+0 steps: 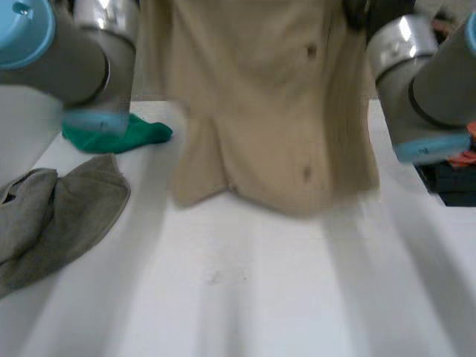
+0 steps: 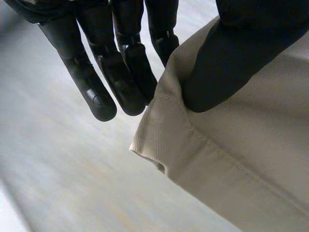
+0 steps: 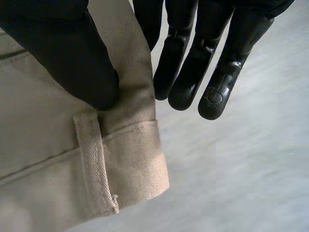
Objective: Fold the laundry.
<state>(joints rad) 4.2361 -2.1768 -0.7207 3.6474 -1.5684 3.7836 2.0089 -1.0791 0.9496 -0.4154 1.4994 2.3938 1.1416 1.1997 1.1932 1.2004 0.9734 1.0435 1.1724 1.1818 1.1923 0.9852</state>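
Beige garment is held up over the white table, hanging between the two arms. One top corner is pinched between the thumb and straight fingers of the left hand. The other corner, beside a belt loop, is pinched the same way by the right hand. A green cloth and a grey cloth are seen on the table's left side. The spreading step is judged to be in hand. Next, a level lowering onto the table's bare middle is called for.
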